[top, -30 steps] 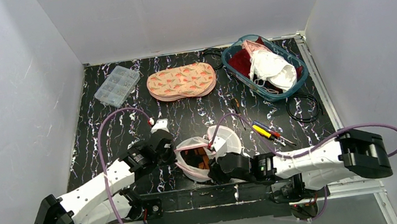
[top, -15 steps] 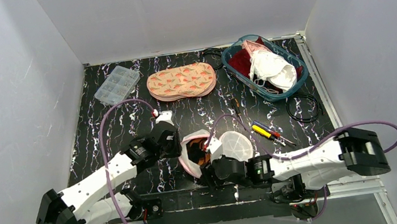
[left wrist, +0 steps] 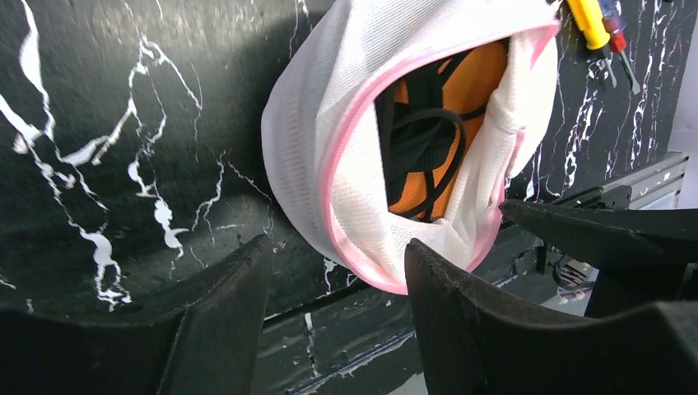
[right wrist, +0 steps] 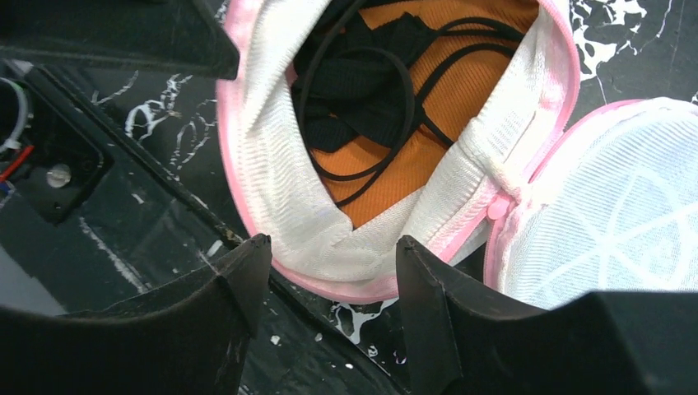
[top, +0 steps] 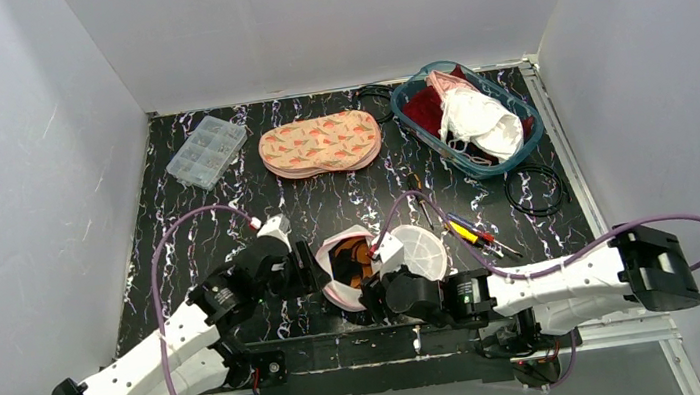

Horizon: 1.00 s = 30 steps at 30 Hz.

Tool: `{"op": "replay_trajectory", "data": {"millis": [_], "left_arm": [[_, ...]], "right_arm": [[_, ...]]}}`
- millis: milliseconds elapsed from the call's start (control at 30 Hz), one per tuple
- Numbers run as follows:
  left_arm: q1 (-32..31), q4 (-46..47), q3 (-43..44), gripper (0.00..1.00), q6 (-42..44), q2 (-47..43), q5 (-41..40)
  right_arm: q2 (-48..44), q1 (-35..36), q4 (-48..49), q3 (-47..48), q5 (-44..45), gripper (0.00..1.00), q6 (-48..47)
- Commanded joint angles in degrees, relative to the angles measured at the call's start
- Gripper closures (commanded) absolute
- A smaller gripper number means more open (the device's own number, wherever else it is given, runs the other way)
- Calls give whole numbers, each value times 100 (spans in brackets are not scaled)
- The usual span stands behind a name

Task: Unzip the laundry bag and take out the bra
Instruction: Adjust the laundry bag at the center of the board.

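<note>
The bag [left wrist: 313, 123] lies unzipped on the desk [top: 346, 198], lid flopped aside so the orange bra [left wrist: 461, 90] inside is exposed, while the left end effector [left wrist: 337, 245] and right end effector [right wrist: 332, 242] gape wide at its mouth, holding nothing, probably poised to reach in.

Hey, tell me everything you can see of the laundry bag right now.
The laundry bag is a round white mesh pouch with pink zipper trim, lying on the black marbled table near its front edge. It is unzipped: its round lid lies flipped open beside it, joined at one spot. Inside shows an orange bra with black straps. The left end effector and right end effector are open around its rim; contact is unclear.
</note>
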Motion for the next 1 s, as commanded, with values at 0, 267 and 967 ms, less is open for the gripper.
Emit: {"op": "replay_trajectory", "data": {"millis": [0, 267, 967], "left_arm": [[2, 356, -239, 42, -618, 62, 362], [3, 476, -61, 52, -443, 709, 53], [3, 560, -30, 88, -266, 611, -28]], "right_arm": [[99, 17, 124, 281, 459, 36, 187], [-284, -618, -1012, 508, 981, 32, 579], [871, -1683, -606, 786, -142, 73, 377]]}}
